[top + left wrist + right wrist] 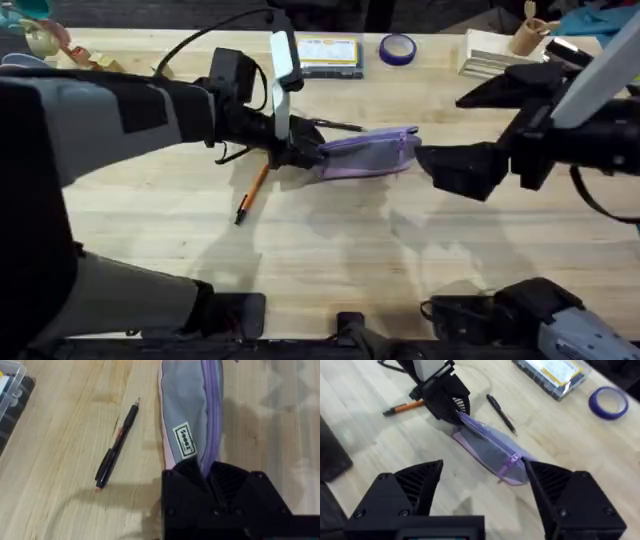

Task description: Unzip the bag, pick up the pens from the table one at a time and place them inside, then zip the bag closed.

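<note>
The lavender and grey bag (365,153) lies on the table (330,250) near the middle. My left gripper (305,150) is shut on the bag's left end; in the left wrist view its fingers (192,477) pinch the fabric below the label. My right gripper (425,165) stands open well above the bag's right end, its fingers (422,485) not yet down around the zipper pull (512,460). The orange pen (252,193) lies front-left of the bag, under the left arm. The black pen (335,125) lies just behind the bag.
A clear box with a yellow label (328,55) and a roll of purple tape (397,48) sit at the table's back edge. More boxes and a cup (500,50) stand at the back right. Bare wood stretches in front of the bag.
</note>
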